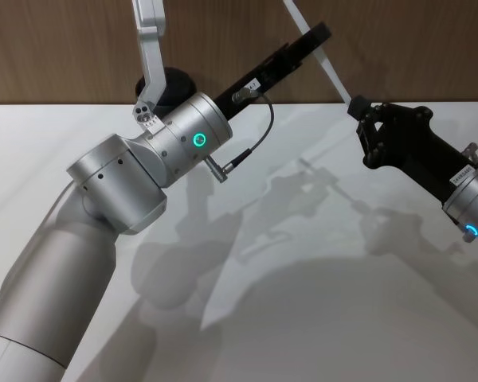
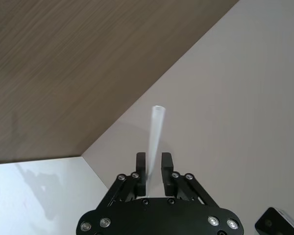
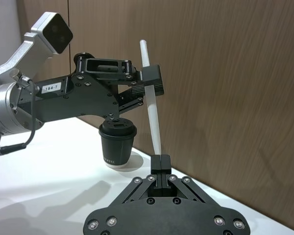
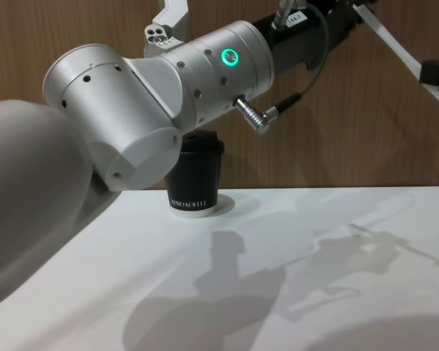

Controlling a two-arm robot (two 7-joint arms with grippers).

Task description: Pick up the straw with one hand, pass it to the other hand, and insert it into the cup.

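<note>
While the right gripper [image 3: 160, 159] pinches the straw [image 3: 154, 117] by its lower end, up in the air right of the cup [image 3: 117, 147], the left gripper [image 2: 153, 157] straddles it higher, jaws narrow with a slight gap, seemingly ready to take over.

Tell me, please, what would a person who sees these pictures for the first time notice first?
First, the white straw, held slanted in the air above the table, with the right gripper shut on its lower end and the left gripper around its upper part. Next, the black lidded cup, standing on the table by the wooden wall, partly behind the left arm.
</note>
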